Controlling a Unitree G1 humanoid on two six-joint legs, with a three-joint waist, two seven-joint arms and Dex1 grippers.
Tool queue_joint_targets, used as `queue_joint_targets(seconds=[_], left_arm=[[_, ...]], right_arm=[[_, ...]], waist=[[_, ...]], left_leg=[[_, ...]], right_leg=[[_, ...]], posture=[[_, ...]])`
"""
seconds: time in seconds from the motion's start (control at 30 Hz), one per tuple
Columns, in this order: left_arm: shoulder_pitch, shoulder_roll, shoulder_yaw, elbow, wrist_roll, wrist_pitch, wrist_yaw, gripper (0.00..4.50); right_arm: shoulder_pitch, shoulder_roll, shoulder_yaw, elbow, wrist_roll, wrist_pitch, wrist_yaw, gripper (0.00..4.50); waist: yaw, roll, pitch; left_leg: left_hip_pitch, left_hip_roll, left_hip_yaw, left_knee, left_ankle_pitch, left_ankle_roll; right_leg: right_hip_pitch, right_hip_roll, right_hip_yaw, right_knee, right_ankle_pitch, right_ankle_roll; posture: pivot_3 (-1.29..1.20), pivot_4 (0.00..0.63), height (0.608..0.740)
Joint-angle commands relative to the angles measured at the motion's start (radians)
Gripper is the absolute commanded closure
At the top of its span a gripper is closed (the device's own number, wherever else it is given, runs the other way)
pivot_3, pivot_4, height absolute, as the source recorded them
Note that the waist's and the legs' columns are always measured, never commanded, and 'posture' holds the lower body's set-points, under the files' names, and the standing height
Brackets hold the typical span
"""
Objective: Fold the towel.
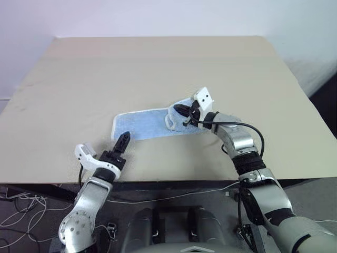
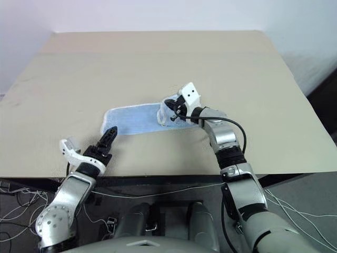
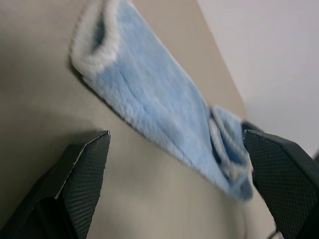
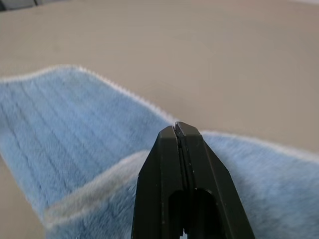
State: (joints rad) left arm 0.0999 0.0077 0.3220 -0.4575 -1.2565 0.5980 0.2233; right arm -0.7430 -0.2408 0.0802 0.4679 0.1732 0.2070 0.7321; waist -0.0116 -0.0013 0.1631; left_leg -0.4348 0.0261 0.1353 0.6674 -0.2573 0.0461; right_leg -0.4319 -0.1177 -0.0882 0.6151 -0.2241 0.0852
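On the tan table [image 1: 158,68], a little nearer my side than its middle, lies the blue towel [image 1: 145,125], a long strip with a white fuzzy edge running left to right in front of me. Its right end is lifted and curled back over the strip, and my right pincer [image 1: 181,110] sits at that raised end, pointing left and about level. My right fingers [image 4: 180,164] are pressed flat together with the towel's white edge bunched just beside them; I cannot tell whether any cloth is actually caught between them. My left pincer [image 1: 122,143] hangs near the towel's left end, just short of it on the near side, over bare table and touching nothing. Its two fingers [image 3: 82,172] stand spread wide apart, with the strip stretching away between them in my left wrist view.
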Motion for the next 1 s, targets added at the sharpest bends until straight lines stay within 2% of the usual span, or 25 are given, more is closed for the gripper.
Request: queue_joint_targets(seconds=[0.03,0.2,0.33,0.47,0.8,1.0], left_arm=[[-0.041,-0.013,0.039,0.073,-0.015,-0.037,0.088,0.00],[-0.101,-0.004,0.040,0.137,-0.016,-0.041,0.111,0.00],[-0.143,0.007,0.043,0.175,-0.029,-0.044,0.106,0.00],[-0.166,0.018,0.052,0.198,-0.032,-0.047,0.093,0.89],[-0.210,0.023,0.085,0.229,-0.031,-0.086,0.033,4.39],[-0.243,0.096,0.139,0.246,0.002,-0.133,-0.044,4.45]], right_arm=[[-0.003,-0.019,-0.030,-0.077,0.018,0.018,-0.007,4.49],[0.024,-0.025,-0.035,-0.117,0.014,0.038,-0.026,4.49],[0.056,-0.027,-0.035,-0.160,0.015,0.056,-0.040,4.49],[0.080,-0.031,-0.033,-0.186,0.012,0.067,-0.052,4.50],[0.105,-0.050,-0.038,-0.208,0.011,0.072,-0.073,4.50],[0.111,-0.057,-0.043,-0.210,0.014,0.069,-0.084,4.50]], waist=[[-0.001,0.000,0.000],[0.001,0.001,0.000],[0.003,0.001,0.000],[0.002,0.001,0.000],[0.000,0.000,0.000],[-0.003,0.000,0.001]], left_leg=[[0.000,0.000,0.000,0.000,0.000,0.000],[0.008,0.001,0.000,-0.001,-0.001,0.001],[0.008,0.000,-0.001,-0.001,-0.001,0.001],[0.008,0.000,-0.001,-0.001,-0.001,0.001],[0.007,0.000,0.000,-0.002,-0.001,0.001],[0.007,0.001,0.000,-0.002,-0.001,0.000]], right_leg=[[0.000,0.000,0.000,0.000,0.000,0.000],[0.007,0.001,-0.001,0.000,-0.002,-0.003],[0.007,0.001,-0.001,0.000,-0.002,-0.003],[0.007,0.001,-0.001,0.000,-0.002,-0.003],[0.006,0.001,-0.001,0.000,-0.002,-0.003],[0.005,0.001,-0.001,-0.001,-0.002,-0.003]], posture=[[0.00,0.150,0.740],[0.00,0.150,0.740],[0.00,0.150,0.740],[0.00,0.150,0.740],[0.00,0.150,0.740],[0.00,0.150,0.740]])
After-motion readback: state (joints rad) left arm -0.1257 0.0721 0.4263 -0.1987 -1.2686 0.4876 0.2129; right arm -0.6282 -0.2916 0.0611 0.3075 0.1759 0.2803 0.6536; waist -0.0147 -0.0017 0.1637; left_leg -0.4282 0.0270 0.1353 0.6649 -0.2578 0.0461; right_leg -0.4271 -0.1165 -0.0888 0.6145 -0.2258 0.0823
